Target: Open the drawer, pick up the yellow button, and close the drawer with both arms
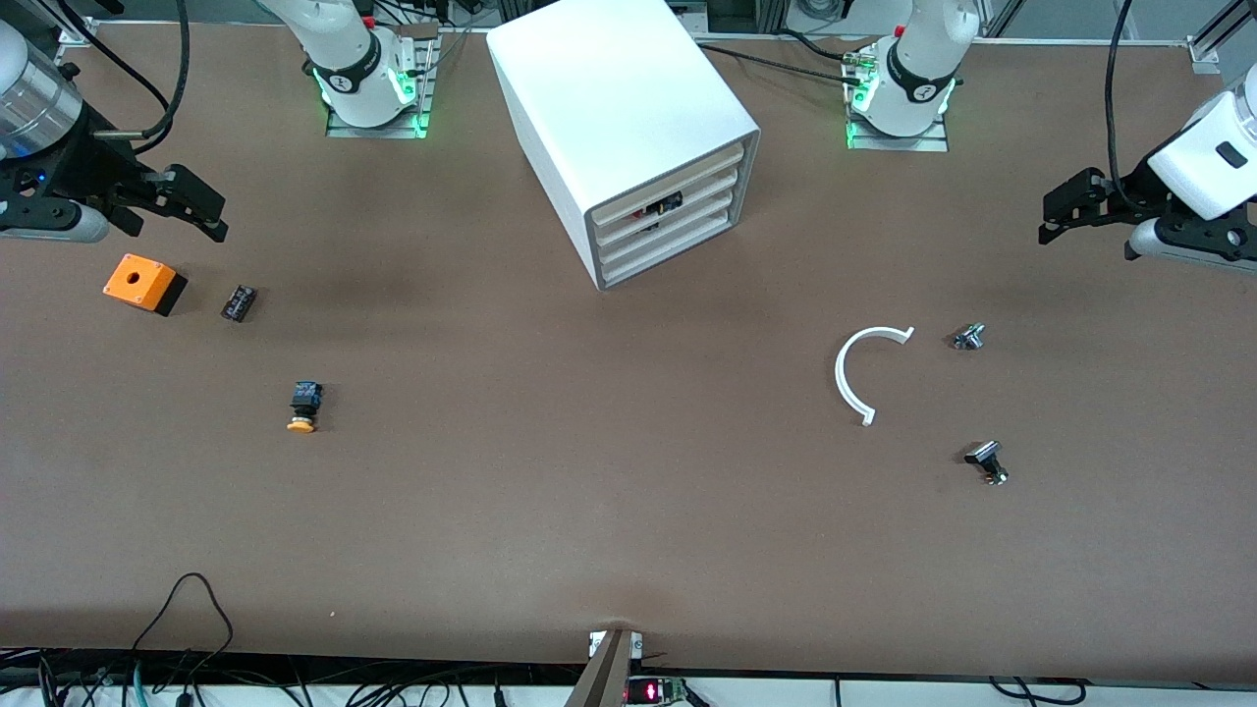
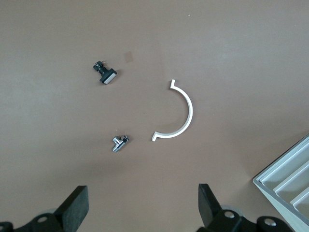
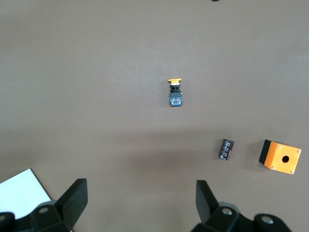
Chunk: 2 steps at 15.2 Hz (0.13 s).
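The white cabinet stands midway between the arms' bases, its stacked cream-white drawer fronts pushed in. Small dark and red parts show in a gap near the upper drawers. The button, orange-yellow cap on a black and blue body, lies on its side on the table toward the right arm's end; the right wrist view shows the button too. My right gripper hangs open over the table near the orange cube, holding nothing. My left gripper hangs open and unloaded over the left arm's end. Each wrist view shows wide-apart fingers: left gripper, right gripper.
An orange cube with a round hole and a small black block lie beside the right gripper. Toward the left arm's end lie a white arc piece, a small metal part and a black part. Cables run along the near edge.
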Tool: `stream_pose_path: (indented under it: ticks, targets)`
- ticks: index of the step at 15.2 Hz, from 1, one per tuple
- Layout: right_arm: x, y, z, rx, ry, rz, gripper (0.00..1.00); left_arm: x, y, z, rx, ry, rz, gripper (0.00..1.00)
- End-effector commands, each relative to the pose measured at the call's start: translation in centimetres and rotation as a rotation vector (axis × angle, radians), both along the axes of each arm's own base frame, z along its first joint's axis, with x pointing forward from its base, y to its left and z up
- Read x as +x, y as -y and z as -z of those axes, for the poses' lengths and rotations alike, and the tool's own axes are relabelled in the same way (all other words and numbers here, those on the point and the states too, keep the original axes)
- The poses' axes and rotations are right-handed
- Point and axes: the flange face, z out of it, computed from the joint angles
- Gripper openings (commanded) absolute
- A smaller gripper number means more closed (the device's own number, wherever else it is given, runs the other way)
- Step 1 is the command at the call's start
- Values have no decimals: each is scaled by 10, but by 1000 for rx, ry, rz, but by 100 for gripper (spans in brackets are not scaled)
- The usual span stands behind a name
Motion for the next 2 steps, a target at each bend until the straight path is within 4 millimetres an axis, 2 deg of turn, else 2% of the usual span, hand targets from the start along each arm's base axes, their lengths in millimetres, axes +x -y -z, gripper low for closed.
stream_pose_path:
  ticks: [1, 2]
  targets:
    - [-6, 2, -5, -15, 2, -16, 99, 20, 11, -2, 21, -3, -5, 100]
    - [-6, 2, -5, -15, 0, -16, 99, 22, 20, -3, 21, -3, -8, 100]
